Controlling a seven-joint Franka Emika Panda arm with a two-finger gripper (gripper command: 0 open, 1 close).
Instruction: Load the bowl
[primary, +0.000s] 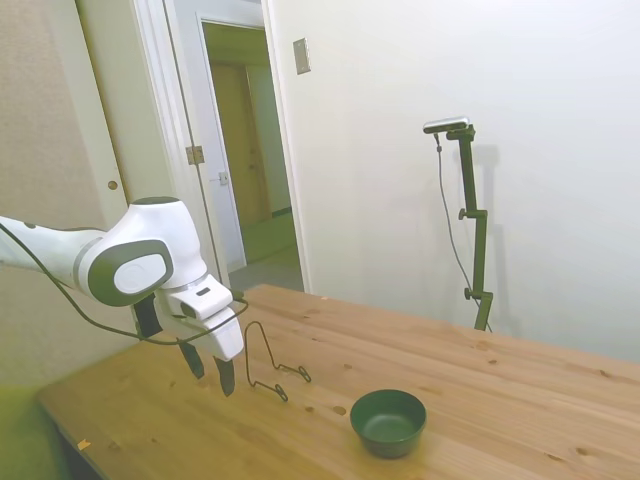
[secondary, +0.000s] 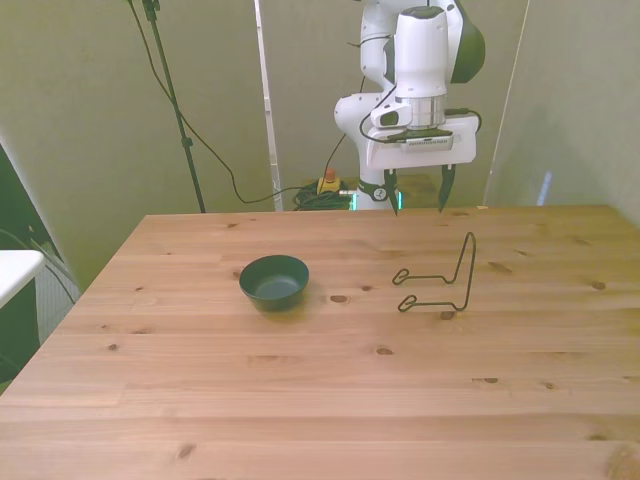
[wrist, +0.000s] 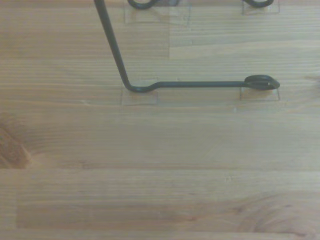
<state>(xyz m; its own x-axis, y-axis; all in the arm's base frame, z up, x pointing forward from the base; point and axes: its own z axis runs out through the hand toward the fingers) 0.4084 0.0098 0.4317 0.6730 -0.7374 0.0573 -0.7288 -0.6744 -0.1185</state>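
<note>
Task barely begun, as judged: green bowl (secondary: 274, 281) sits upright on wooden table (secondary: 300, 400), untouched, well apart from thin wire rack (secondary: 440, 280). Gripper (secondary: 418, 193) is held on robot's side of rack w/ fingers apart, empty. Pickup & loading remain.

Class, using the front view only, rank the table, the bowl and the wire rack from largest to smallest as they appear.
1. The table, by far the largest.
2. The wire rack, taller and slightly wider in the picture than the bowl, though only thin wire.
3. The bowl, smallest, but close to the rack; both sit at a similar depth.
</note>
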